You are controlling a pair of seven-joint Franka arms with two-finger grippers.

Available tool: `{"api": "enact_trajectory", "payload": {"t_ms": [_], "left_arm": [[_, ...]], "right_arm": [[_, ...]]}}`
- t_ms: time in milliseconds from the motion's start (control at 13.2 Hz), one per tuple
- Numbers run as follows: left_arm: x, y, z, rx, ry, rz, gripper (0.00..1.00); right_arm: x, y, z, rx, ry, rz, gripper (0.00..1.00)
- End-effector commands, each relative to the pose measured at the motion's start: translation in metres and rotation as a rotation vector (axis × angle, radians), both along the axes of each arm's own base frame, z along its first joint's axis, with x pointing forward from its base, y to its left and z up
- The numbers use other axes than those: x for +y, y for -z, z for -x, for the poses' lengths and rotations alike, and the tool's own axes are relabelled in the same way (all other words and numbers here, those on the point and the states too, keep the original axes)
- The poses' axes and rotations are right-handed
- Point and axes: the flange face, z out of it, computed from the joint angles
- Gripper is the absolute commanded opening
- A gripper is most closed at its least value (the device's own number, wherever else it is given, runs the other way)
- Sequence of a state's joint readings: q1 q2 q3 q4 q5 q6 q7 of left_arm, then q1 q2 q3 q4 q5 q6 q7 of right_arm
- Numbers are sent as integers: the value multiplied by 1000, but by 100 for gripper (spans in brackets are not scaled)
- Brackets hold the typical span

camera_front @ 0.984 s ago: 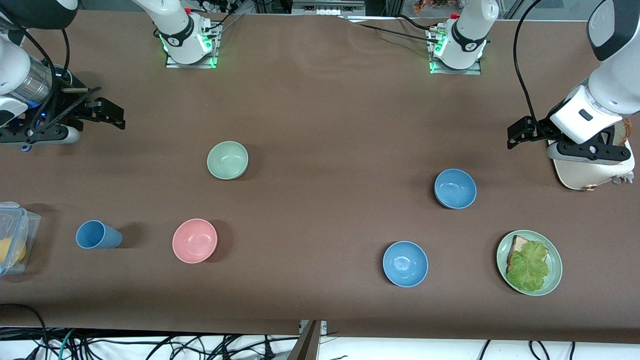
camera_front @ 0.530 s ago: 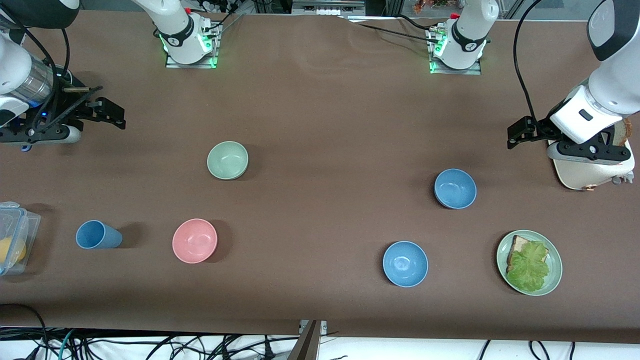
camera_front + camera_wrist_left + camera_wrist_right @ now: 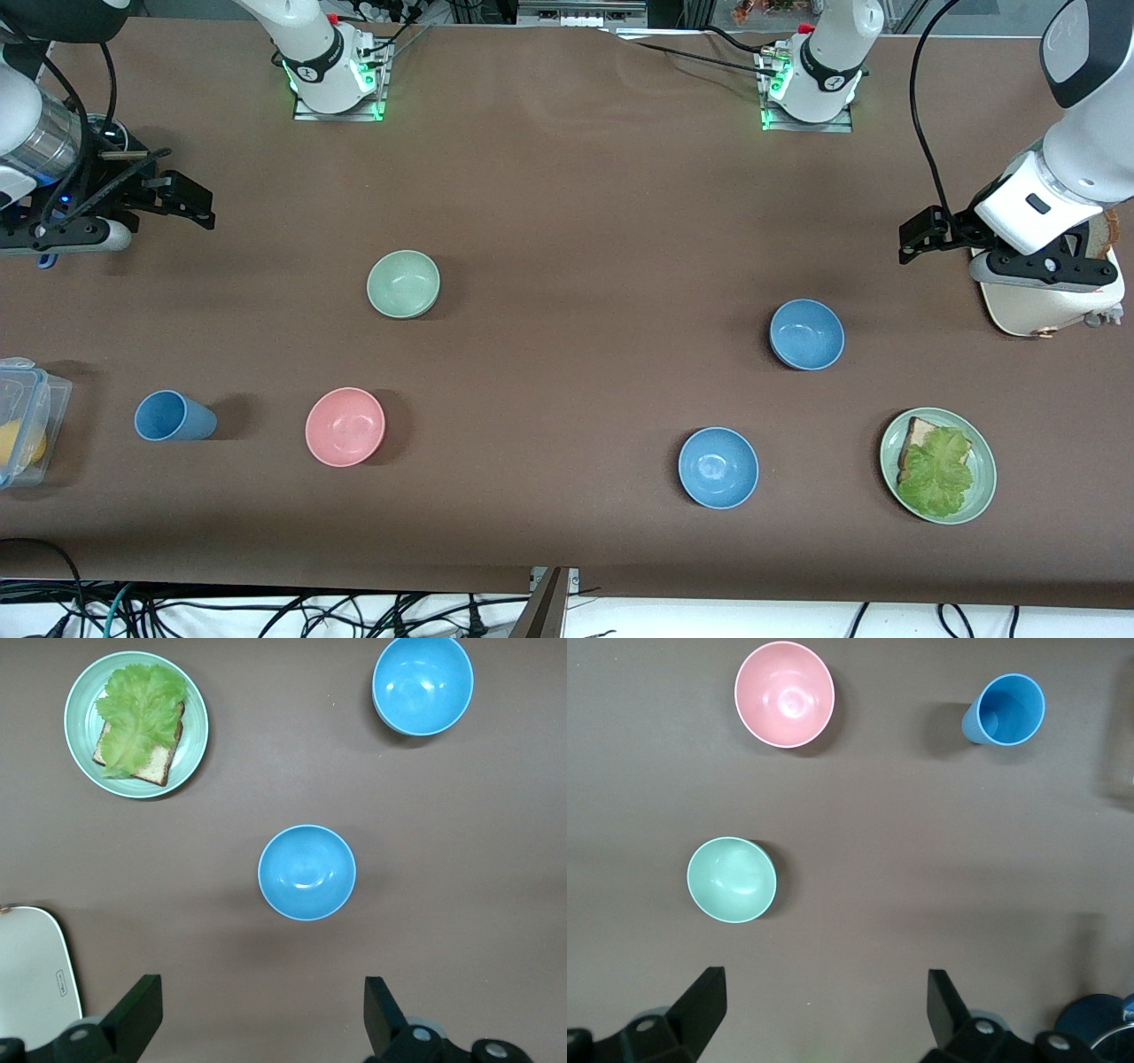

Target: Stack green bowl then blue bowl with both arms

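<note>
Hovering over the table's edge at the right arm's end, the right gripper point(image 3: 182, 197) held its fingers wide apart, empty. The left gripper point(image 3: 921, 235) hung likewise spread and empty at the left arm's end, above a white board point(image 3: 1032, 306).

Item: the green bowl point(image 3: 403, 283), upright on the brown table point(image 3: 585, 204), well apart from the right gripper; presumably that arm's pick, being on its half.

Item: the blue bowl point(image 3: 806, 334), duller blue, upright on the left arm's half, well apart from either gripper.

Item: a brighter blue bowl point(image 3: 718, 467), nearer the front camera than the duller one.

Item: a pink bowl point(image 3: 345, 426) and a blue cup point(image 3: 174, 416), nearer the front camera than the green bowl.

Item: a green plate point(image 3: 938, 465) bearing bread and lettuce; a clear box point(image 3: 25, 416) at the edge.

Nothing stacked yet; both arms seemingly poised to begin.
</note>
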State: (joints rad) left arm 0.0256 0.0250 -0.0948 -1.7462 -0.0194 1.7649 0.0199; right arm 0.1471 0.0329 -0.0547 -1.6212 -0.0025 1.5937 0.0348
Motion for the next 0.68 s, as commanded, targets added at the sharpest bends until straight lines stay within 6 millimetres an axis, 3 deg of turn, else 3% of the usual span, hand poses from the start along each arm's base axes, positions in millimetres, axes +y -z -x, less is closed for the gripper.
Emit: {"api": "enact_trajectory", "payload": {"t_ms": [0, 605], "left_arm": [[2, -4, -4, 8, 18, -18, 100], [2, -4, -4, 8, 18, -18, 100]], "right_arm": [[-2, -5, -1, 6, -9, 7, 100], [2, -3, 0, 13, -8, 14, 100]]}}
